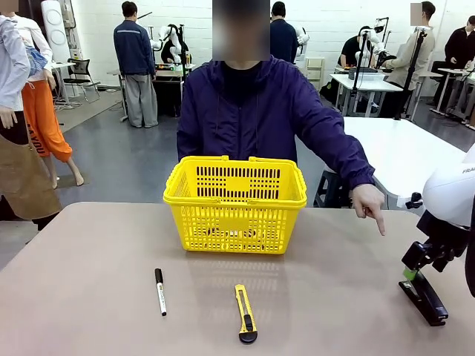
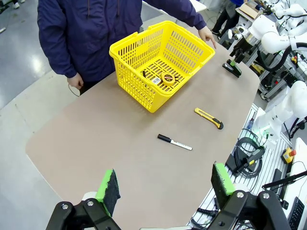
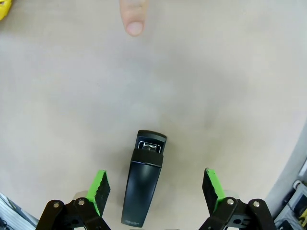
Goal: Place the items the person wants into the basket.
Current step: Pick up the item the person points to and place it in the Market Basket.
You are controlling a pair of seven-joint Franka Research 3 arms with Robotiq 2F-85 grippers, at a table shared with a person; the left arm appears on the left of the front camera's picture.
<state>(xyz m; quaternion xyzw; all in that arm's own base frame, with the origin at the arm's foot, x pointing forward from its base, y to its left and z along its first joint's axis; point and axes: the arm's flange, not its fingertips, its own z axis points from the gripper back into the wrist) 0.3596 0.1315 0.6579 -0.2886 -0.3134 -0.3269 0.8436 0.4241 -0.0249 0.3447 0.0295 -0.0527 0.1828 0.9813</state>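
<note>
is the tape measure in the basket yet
In: the tape measure lies on the floor of the yellow basket, seen from the left wrist.

Beige-brown table top (image 1: 89, 297) with rounded corners, matte, evenly lit. Grey glossy floor (image 1: 126, 159) beyond its far edge, reflecting overhead light. White back wall (image 1: 96, 22). White work tables (image 1: 371, 83) at right background and one (image 1: 404, 152) just past the table's far right corner. Black office chair (image 1: 80, 74) at left background. Several people standing farther off.
</note>
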